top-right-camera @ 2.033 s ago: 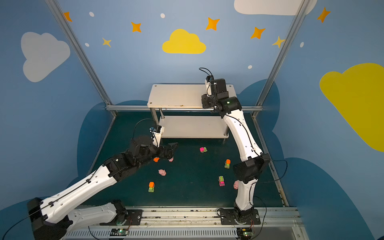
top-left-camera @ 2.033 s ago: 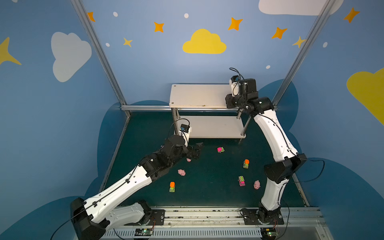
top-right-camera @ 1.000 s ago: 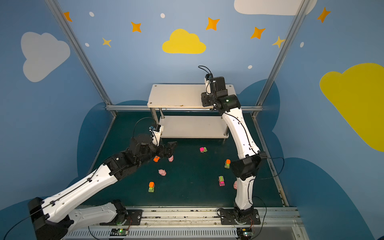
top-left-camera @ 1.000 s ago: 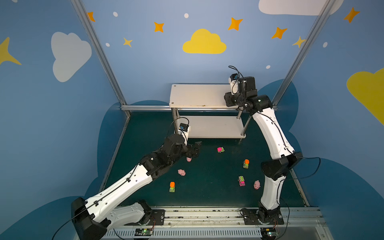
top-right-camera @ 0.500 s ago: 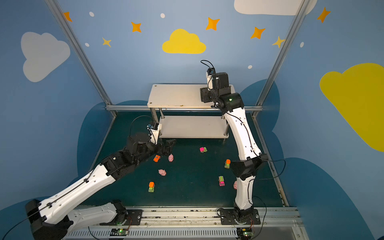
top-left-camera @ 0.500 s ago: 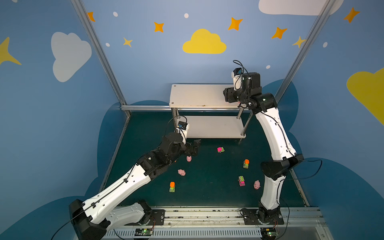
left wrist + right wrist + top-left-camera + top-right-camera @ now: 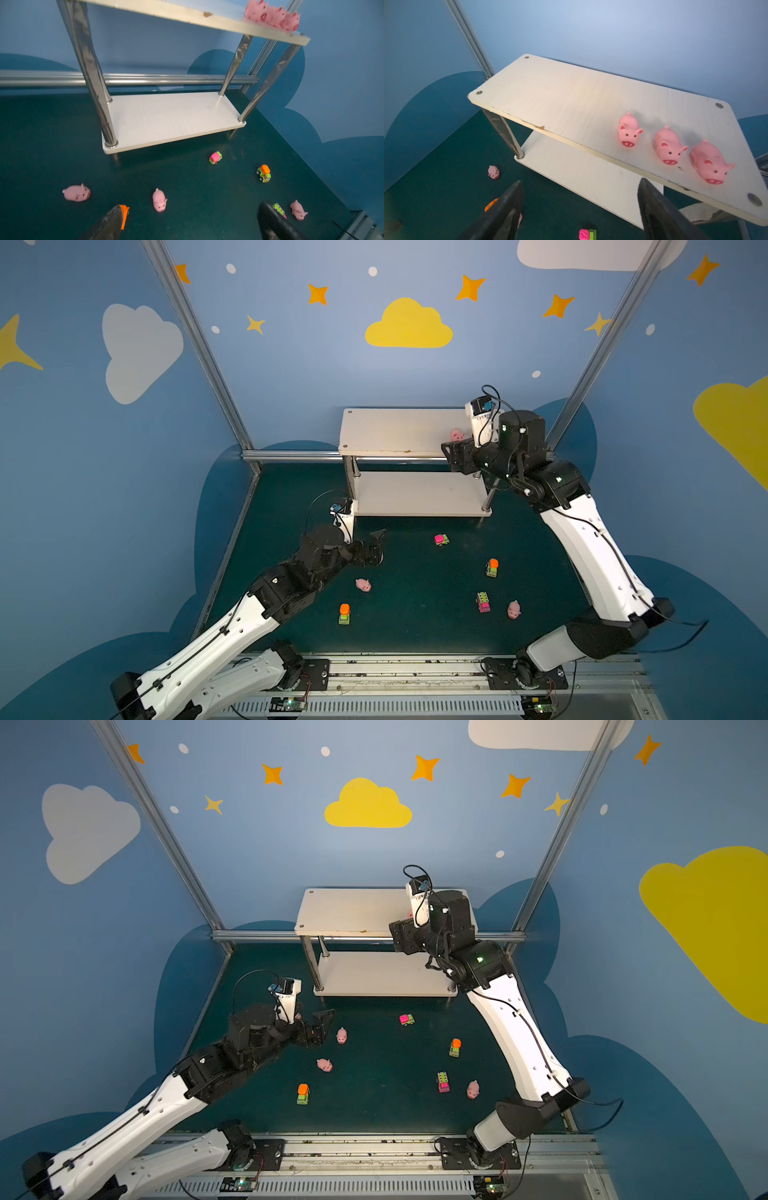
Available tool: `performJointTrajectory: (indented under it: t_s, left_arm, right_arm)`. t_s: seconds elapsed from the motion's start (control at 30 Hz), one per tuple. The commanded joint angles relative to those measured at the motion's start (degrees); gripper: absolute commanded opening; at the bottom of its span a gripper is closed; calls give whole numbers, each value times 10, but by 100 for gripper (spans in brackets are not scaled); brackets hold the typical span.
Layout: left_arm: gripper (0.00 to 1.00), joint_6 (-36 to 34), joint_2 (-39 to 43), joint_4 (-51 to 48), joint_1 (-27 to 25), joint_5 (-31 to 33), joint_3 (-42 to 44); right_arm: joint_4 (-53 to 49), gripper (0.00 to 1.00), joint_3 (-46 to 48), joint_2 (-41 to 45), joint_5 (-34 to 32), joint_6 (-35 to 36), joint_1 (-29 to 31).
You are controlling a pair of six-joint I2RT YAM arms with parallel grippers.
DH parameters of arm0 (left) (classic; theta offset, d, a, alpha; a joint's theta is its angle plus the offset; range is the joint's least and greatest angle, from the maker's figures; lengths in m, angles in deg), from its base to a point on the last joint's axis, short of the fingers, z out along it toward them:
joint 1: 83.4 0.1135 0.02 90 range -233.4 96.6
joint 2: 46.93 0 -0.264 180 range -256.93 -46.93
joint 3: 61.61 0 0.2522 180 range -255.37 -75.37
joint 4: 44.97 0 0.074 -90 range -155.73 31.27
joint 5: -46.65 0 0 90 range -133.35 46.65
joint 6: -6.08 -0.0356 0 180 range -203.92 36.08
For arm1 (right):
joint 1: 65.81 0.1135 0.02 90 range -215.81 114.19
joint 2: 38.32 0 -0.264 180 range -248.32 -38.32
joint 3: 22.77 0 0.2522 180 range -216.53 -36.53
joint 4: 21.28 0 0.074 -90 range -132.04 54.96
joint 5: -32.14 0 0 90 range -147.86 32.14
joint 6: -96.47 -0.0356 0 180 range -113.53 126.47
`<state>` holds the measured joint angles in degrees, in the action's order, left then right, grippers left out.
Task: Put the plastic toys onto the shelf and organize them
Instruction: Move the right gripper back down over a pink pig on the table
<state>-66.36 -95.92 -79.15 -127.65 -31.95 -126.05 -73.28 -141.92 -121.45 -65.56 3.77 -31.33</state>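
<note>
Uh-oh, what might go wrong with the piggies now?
1. The three pink pigs stand near the front edge of the top board, with the open right gripper just before it; a bump might tip one off.
2. An orange toy vehicle sits beside a finger of the open left gripper, so reaching for the floor pig might shove it away.

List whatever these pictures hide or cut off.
Both top views: the right arm covers most of the pig row on the shelf.
Left wrist view: a left finger hides most of an orange toy.
Right wrist view: the bottom edge cuts off the magenta-and-green car.
</note>
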Motion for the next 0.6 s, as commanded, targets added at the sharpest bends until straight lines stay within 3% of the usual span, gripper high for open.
performJointTrajectory:
  t_s: [0.0, 0.1, 0.27, 0.57]
  left_arm:
    - [100, 42, 33, -19, 0, 13, 35]
    - [100, 64, 64, -30, -2, 15, 75]
    - [100, 95, 101, -44, -3, 18, 136]
    - [100, 139, 138, -42, -2, 42, 207]
  right_arm:
    - [49, 84, 104, 48, -26, -27, 34]
    - [80, 84, 207, 100, -30, -59, 65]
    - [157, 84, 357, 152, 21, -122, 86]
    - [227, 84, 470, 118, 23, -175, 140]
